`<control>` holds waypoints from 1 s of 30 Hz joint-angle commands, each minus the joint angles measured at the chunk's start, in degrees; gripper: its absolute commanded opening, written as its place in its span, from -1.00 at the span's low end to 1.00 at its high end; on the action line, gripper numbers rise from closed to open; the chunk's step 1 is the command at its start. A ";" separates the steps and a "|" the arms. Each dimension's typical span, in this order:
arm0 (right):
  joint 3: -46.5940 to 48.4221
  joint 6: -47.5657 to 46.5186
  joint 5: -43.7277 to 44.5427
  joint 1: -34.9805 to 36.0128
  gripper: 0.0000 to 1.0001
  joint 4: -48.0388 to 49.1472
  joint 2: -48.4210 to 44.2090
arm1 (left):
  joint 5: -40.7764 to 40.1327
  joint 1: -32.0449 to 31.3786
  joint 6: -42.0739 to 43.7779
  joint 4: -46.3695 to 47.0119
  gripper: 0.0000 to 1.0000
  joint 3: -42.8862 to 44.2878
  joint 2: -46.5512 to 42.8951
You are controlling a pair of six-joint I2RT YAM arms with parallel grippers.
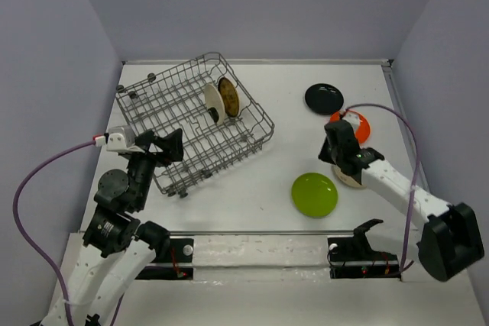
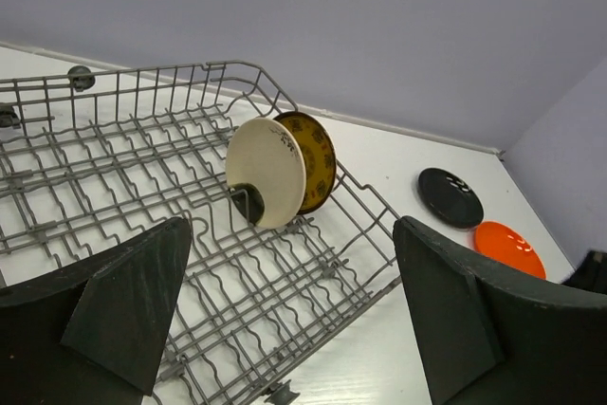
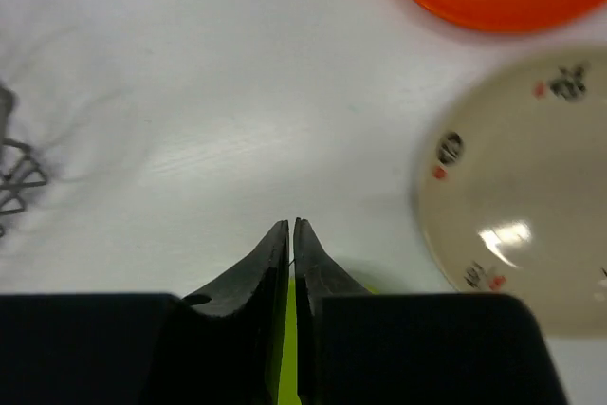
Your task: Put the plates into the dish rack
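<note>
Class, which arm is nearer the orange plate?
Right. The right arm ends just short of the orange plate; the left arm ends across the table, at the rack.

left arm (image 1: 103,276): white links, black round joints | left gripper (image 1: 173,145): black wedge fingers (image 2: 128,305), white wrist block | left cable (image 1: 61,153): purple, at 9 o'clock | right arm (image 1: 397,188): white link, black joint blocks | right gripper (image 3: 291,231): black tapered fingers (image 3: 261,263) | right cable (image 1: 378,106): purple, at 3 o'clock

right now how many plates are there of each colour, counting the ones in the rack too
upright cream plate: 1
brown-yellow patterned plate: 1
black plate: 1
orange plate: 1
lime green plate: 1
flat cream plate: 1
total: 6
</note>
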 commanded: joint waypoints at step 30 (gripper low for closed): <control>-13.14 19.32 -10.95 -11.99 0.84 -21.02 -7.43 | -1.44 -2.16 0.41 2.37 0.98 1.88 -6.19</control>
